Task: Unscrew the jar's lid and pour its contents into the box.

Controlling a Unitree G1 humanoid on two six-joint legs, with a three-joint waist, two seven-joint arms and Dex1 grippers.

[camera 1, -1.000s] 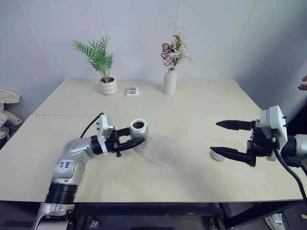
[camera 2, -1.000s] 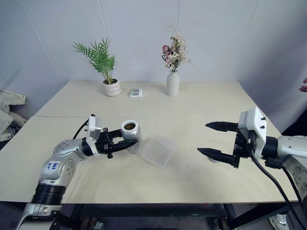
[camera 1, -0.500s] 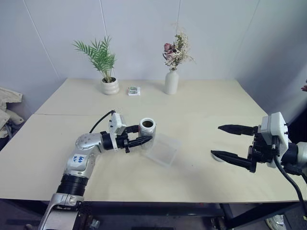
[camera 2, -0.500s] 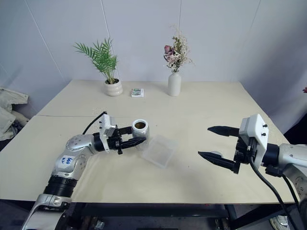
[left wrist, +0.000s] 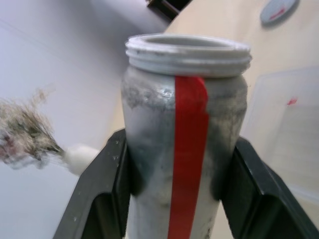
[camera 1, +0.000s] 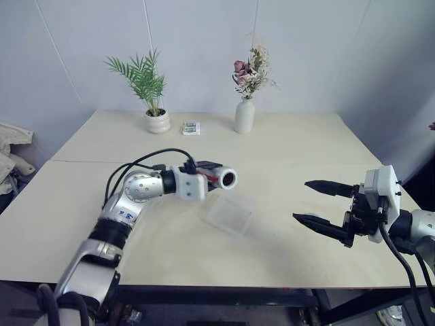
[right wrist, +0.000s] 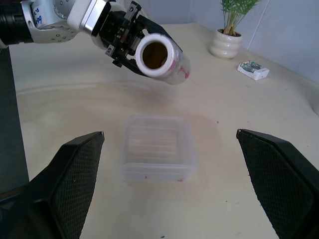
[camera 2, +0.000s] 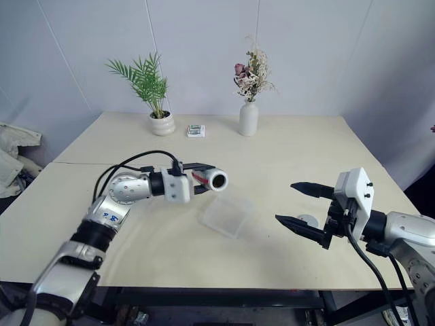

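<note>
The jar lies on its side in the air, above the box.

The left gripper (camera 1: 216, 178) is clamped on the jar (camera 1: 224, 178). The left arm bends at the elbow and reaches across to the right, with the gripper level, so the jar's open mouth faces sideways. The jar is up off the worktop (camera 1: 285, 146), just over the far edge of the clear box (camera 1: 231, 212). The right arm sticks out low on the right side, and the right gripper (camera 1: 318, 204) has its two fingers wide apart, holding nothing. The lid (camera 2: 308, 221) lies flat on the worktop near that gripper.
</note>
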